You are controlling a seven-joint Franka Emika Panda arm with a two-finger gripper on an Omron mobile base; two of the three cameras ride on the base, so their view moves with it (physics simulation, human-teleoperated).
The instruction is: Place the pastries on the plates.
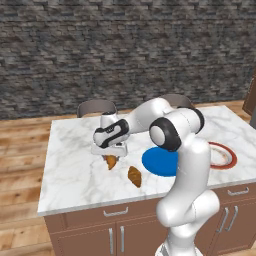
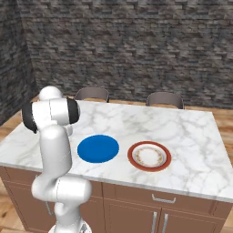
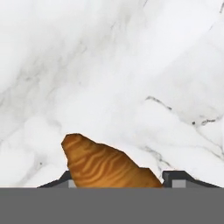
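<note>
The island's countertop [image 1: 70,170] looks like polished white marble with grey veining over brown wood cabinets [image 1: 100,232] with metal handles, the wall [image 1: 125,45] is rough dark stone brick, the floor [image 1: 20,145] matt wood planks, and the pastries [image 3: 105,168] a ridged golden crust

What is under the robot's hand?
A golden croissant sits right under the hand, on the marble counter. Its tip pokes out below; the hand covers its top. The hand view shows it between the fingers, but not whether they squeeze it.
</note>
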